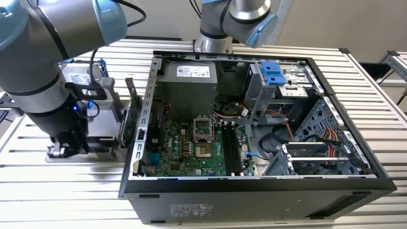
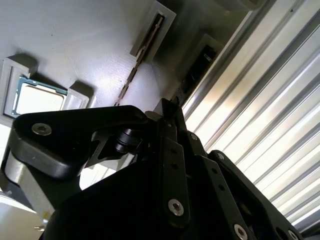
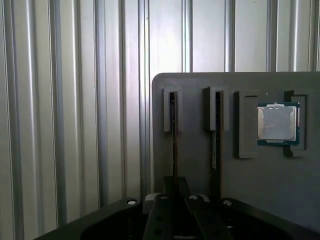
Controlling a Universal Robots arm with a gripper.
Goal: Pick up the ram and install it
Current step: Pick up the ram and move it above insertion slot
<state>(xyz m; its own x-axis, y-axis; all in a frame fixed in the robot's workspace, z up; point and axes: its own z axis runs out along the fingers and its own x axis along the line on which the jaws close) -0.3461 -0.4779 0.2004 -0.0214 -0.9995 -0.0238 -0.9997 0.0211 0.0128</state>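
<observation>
Ram (image 3: 174, 135) is seated on edge in a narrow slot of the grey tray (image 3: 200, 82), which is laid on the ribbed aluminium table (image 3: 60, 100). A second stick (image 3: 216, 135) is seated in the neighbouring slot, parallel to the first and between it and the processor (image 3: 278, 123) held in its own recess. The ram occupies the slot nearest the tray's edge.

In the first wrist view the gripper (image 3: 175, 192) is placed directly in line with the ram. The stick's long axis is seen to run straight out from the gripper's centreline to the slot's end block, and the second stick is offset to one side of that line. The same relation is shown in the second wrist view, where the ram (image 2: 145, 50) leads from its holder toward the gripper (image 2: 170, 112). There the second stick (image 2: 200, 62) is set apart beside it.

The jaws are clamped on the ram.

In the exterior view the gripper (image 1: 64, 148) is lowered at the tray on the exterior view's left, well apart from the open computer case (image 1: 254, 186). The memory slots (image 1: 232, 148) on the motherboard are seen unoccupied, so installation is judged not yet done.
</observation>
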